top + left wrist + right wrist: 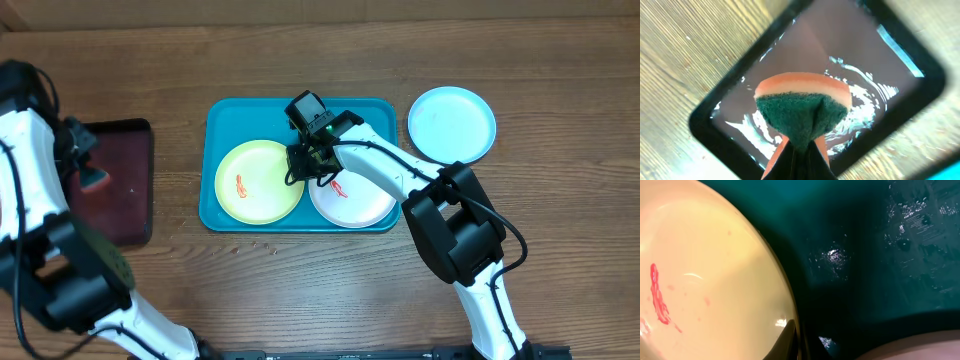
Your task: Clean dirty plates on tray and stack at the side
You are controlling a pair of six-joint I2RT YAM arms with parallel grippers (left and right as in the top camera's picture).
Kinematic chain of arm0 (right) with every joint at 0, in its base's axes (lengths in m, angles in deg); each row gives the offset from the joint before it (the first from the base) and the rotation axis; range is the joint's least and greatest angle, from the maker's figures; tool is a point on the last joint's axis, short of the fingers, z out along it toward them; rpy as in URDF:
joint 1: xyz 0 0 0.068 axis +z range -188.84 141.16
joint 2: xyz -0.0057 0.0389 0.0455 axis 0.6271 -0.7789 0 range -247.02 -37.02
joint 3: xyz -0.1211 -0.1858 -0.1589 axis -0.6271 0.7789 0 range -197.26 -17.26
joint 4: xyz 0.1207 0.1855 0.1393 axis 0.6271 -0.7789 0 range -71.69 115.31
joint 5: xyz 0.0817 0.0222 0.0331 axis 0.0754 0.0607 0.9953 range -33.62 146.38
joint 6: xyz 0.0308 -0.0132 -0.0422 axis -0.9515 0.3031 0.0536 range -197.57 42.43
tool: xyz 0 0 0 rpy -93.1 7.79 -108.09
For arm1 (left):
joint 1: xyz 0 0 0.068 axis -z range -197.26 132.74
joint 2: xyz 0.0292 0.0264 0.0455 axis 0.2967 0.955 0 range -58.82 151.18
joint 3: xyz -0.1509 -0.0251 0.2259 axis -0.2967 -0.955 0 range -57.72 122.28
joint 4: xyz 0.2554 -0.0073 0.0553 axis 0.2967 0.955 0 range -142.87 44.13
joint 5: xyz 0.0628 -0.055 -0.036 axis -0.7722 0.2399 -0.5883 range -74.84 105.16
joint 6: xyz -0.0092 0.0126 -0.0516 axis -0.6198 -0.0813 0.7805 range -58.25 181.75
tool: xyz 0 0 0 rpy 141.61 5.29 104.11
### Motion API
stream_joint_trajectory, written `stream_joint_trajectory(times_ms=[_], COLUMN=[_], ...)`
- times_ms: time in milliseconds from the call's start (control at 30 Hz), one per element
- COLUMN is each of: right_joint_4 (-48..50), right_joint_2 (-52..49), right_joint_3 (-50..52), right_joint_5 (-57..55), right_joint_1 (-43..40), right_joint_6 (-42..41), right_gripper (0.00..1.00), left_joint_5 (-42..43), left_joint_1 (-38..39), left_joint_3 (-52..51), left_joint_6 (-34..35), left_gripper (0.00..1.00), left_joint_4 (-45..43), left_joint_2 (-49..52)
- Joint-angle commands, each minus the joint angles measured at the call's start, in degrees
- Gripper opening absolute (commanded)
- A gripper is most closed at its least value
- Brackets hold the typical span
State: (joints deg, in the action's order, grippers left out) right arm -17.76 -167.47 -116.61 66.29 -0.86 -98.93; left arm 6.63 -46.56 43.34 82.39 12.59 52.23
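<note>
Mid-tabletop, the tray [250, 115] holds the yellow-green plate [258, 181] and white plate [355, 200], both red-smeared; the light blue plate [452, 124] lies off it toward the right edge. Right gripper [305, 165] sits low at the yellow-green plate's rim, jaws unreadable. Left gripper [800, 155], near the left edge, has its jaws clamped on the sponge [802, 107] above the maroon tray [840, 40]. Likely step: steady that rim, then carry the sponge to the smear.

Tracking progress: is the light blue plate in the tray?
Out: the round light blue plastic plate lies on the wooden table beside the teal rectangular plastic tray.
</note>
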Motion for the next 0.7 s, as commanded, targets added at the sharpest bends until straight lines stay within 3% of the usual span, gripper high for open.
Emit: stream_joint_trajectory(times_ms=[0, 167, 300, 367, 533, 667], right_joint_4=[0.3, 0.8, 0.7, 0.7, 1.1, 1.5], right_joint_2=[-1.5, -1.5, -1.5, -1.5, -1.5, -1.5], right_joint_3=[1.5, 1.5, 1.5, 1.5, 1.5, 1.5], right_joint_5=[-1.3, -1.2, -1.2, -1.2, -1.2, -1.0], right_joint_1=[0.6, 0.6, 0.6, 0.6, 0.6, 0.6], right_joint_6=[0.1, 0.0, -1.5, -1.5, -2.9, -4.2], right_gripper=[0.04, 0.04, 0.04, 0.04, 0.04, 0.04], left_joint_5=[6.3, 26.3, 35.1, 35.9, 34.4, 25.4], left_joint_1=[-0.3, 1.2, 4.3, 7.1, 14.3, 21.7], left_joint_3=[1.6, -2.3, -4.9, -5.0, -5.0, -5.3], left_joint_6=[-0.8, -14.7, -19.7, -23.6, -24.1, -15.8], left_gripper=[0.04, 0.04, 0.04, 0.04, 0.04, 0.04], left_joint_4=[1.0, 0.3, 1.9, 4.1, 6.2, 5.6], left_joint_2=[-2.7, -2.2, -2.2, -2.2, -2.2, -2.2])
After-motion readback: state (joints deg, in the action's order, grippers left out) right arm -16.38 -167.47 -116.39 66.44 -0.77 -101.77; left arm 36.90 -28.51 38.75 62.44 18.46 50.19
